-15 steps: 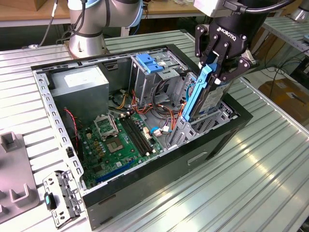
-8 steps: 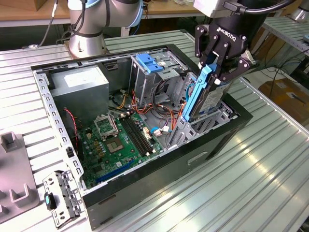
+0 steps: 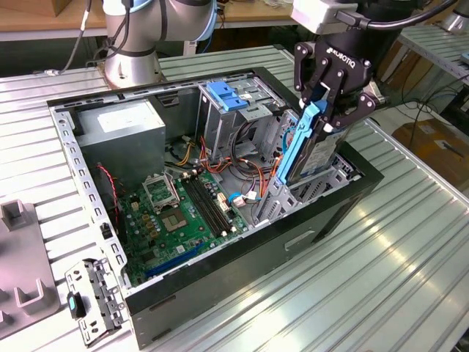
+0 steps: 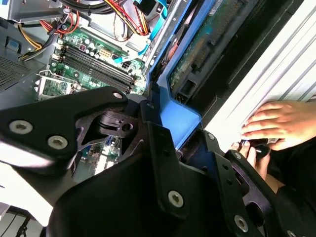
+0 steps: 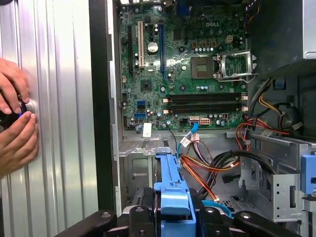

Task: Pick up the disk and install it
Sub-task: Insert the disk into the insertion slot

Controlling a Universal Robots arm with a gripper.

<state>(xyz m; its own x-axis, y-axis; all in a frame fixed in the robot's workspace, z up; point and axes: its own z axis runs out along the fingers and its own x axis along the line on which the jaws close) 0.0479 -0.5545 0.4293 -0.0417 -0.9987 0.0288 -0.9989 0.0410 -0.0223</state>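
An open computer case (image 3: 220,284) lies on the ribbed metal tabletop (image 3: 352,293), green motherboard (image 3: 176,220) exposed. A grey power supply (image 3: 124,139) sits in its corner.

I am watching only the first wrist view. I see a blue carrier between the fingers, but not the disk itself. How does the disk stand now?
Observer: In the exterior view the gripper is shut on the disk, which stands nearly upright with its lower end at the drive cage, on the exterior view's right side of the case.
Operator: Which side of it faces the other wrist camera?
Observer: The second wrist view shows its green circuit board.
Operator: Does anything lie outside the case?
Observer: A grey metal bracket lies on the table beside the case, at the exterior view's left.
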